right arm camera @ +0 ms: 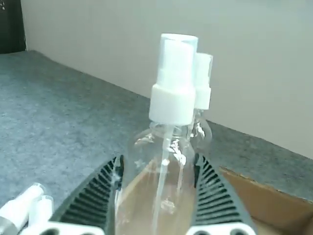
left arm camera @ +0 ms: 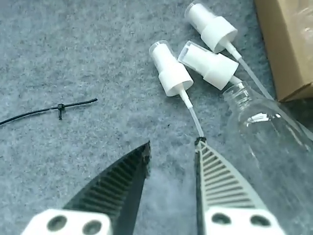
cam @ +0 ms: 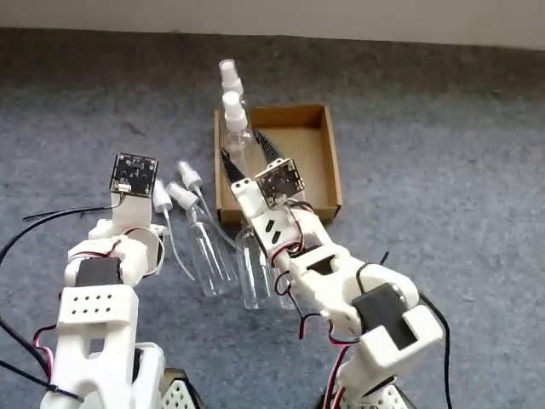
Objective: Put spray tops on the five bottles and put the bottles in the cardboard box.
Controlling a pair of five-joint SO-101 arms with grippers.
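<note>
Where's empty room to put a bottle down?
The cardboard box is bare in its right half, beside the capped bottles at its left edge. Carpet right of the box is free. Left of the box it's crowded with spray tops and open bottles.

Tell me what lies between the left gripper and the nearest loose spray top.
Left wrist view: bare grey carpet, plus that spray top's own dip tube, reaching one fingertip of the open left gripper.
</note>
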